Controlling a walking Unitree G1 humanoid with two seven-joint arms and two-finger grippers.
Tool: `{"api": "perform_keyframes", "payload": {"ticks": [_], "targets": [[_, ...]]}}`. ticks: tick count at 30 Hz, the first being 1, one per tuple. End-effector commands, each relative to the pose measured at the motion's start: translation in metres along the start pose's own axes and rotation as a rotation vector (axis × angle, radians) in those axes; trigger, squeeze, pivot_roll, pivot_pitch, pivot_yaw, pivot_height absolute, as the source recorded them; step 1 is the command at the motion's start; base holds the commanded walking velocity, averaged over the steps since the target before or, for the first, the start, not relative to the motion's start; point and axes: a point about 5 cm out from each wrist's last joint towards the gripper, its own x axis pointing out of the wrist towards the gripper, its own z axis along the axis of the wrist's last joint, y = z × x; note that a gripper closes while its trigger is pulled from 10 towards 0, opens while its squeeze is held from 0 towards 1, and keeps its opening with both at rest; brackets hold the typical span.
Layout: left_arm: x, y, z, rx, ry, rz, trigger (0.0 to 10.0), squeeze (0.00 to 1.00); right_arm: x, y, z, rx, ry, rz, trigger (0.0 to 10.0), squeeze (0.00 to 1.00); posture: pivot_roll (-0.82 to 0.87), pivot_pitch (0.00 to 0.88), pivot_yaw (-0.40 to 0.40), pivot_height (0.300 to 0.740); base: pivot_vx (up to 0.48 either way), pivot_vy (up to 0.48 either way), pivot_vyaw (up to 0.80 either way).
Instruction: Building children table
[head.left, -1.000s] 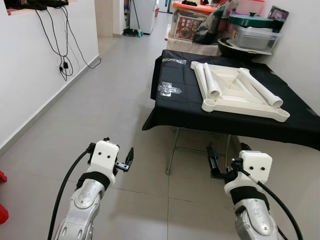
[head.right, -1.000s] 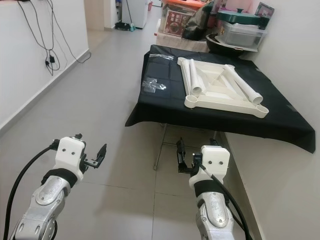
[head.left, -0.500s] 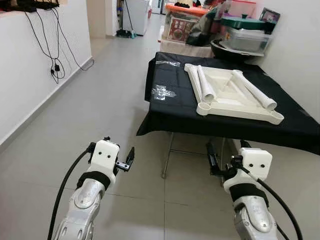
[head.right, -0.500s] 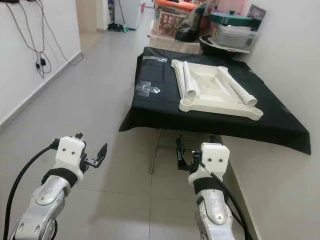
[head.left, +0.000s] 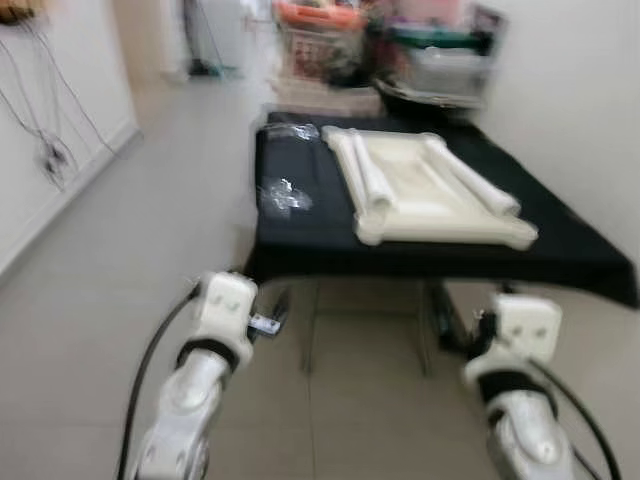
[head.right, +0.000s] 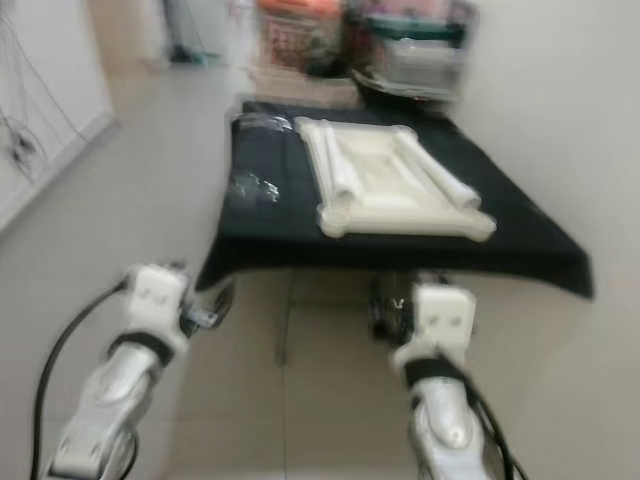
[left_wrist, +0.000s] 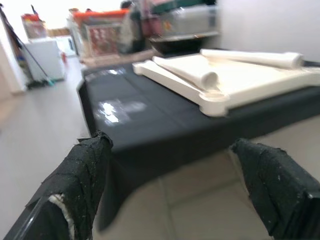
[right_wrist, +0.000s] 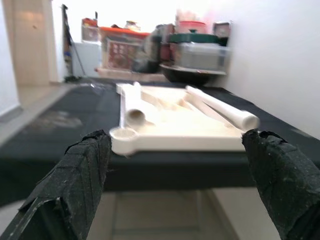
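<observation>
A white children's table top (head.left: 432, 206) lies upside down on a table draped in black cloth (head.left: 310, 235). White tube legs lie across it: one on its left side (head.left: 364, 180) and one on its right side (head.left: 474, 187). My left gripper (head.left: 277, 316) and right gripper (head.left: 447, 326) hover over the floor, short of the cloth's front edge. Both are open and hold nothing. The left wrist view shows the left gripper (left_wrist: 172, 150) facing a corner socket (left_wrist: 214, 100) of the top. Seen from the right wrist, the right gripper (right_wrist: 177, 142) faces the top's front rail (right_wrist: 180, 142).
Strips of clear tape are stuck on the cloth left of the white top. Storage boxes and a dark bowl (head.left: 430, 65) are stacked behind the table. A white wall (head.left: 570, 110) runs along the right, and cables (head.left: 45, 150) hang on the left wall. Grey tiled floor (head.left: 130, 260) lies open to the left.
The camera has moved forward and turned, so the table is nearer and more centred, and the head views are now blurred. Both grippers keep the same open pose.
</observation>
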Motion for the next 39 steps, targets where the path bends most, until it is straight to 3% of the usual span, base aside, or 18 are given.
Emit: {"api": "perform_keyframes", "payload": {"ticks": [1,30,39], "targets": [[-0.0028,0.0085,-0.0019,0.015,0.008,0.029,10.0,0.0,0.0015,0.005,0.0021,0.01,-0.01,0.016,10.0,0.0,0.12,0.0,-0.134,0.74,0.33,0.0,0.0],[-0.0022,0.0113,-0.0012,0.026,-0.004,0.046,10.0,0.0,0.0022,0.0065,-0.0007,0.013,-0.004,0.026,10.0,0.0,0.13,0.0,-0.134,0.74,0.336,0.0,0.0],[-0.0024,0.0126,-0.0009,0.036,-0.012,0.041,10.0,0.0,0.0023,0.0076,-0.0023,0.016,-0.001,0.024,10.0,0.0,0.14,0.0,-0.131,0.74,0.0,-0.102,0.0]]}}
